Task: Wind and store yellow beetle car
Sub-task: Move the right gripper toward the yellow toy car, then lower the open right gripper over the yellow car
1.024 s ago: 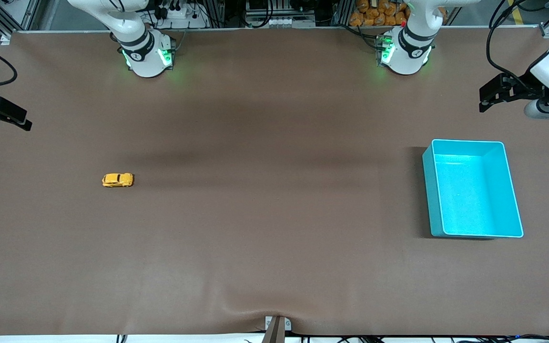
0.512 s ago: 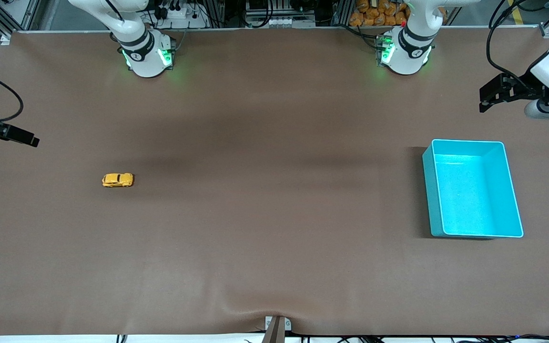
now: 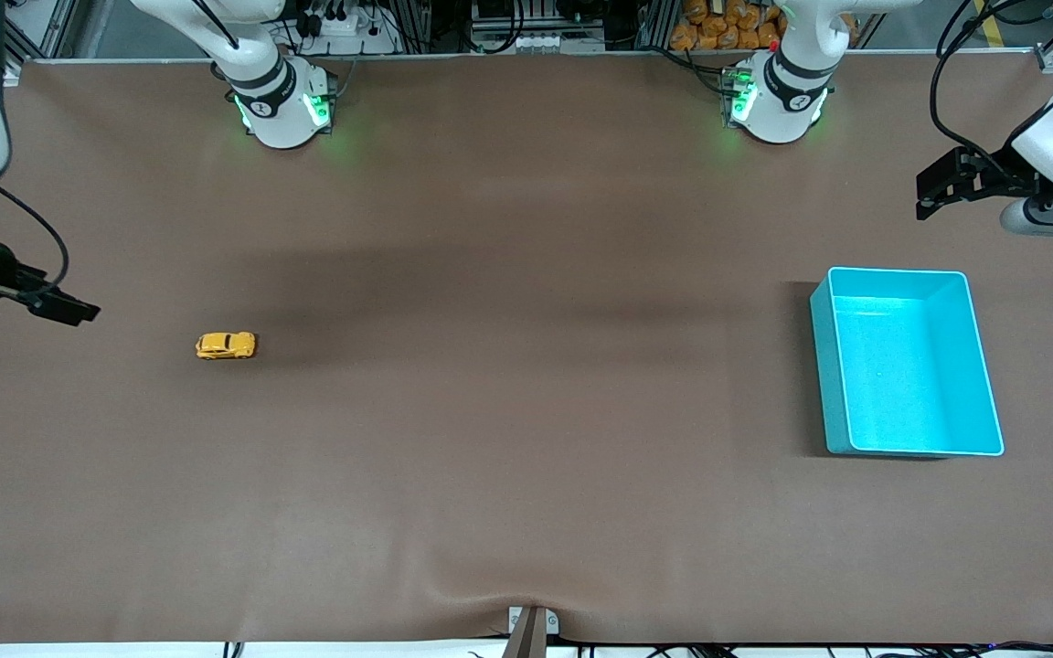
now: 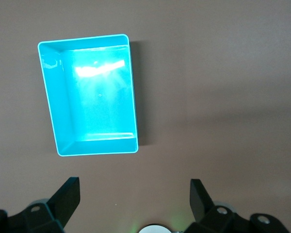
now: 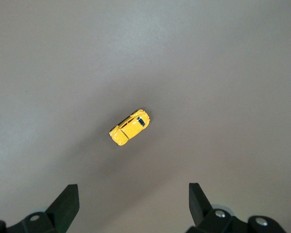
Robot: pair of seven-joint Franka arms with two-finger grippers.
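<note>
The yellow beetle car (image 3: pixel 226 345) stands on its wheels on the brown table toward the right arm's end; it also shows in the right wrist view (image 5: pixel 129 127). My right gripper (image 3: pixel 77 311) is open and empty, in the air over bare table beside the car, apart from it; its fingers (image 5: pixel 68 200) frame empty table. The teal bin (image 3: pixel 821 366) stands empty toward the left arm's end and also shows in the left wrist view (image 4: pixel 97 144). My left gripper (image 3: pixel 925 195) is open and empty over bare table beside the bin, with its own jaws spread wide (image 4: pixel 134 195).
The two arm bases (image 3: pixel 281 108) (image 3: pixel 775 102) stand along the table edge farthest from the front camera. A small metal bracket (image 3: pixel 531 626) sits at the table edge nearest that camera.
My right gripper has swung in from the table's end toward the car. My left gripper has shifted very slightly. The car and the bin have not moved.
</note>
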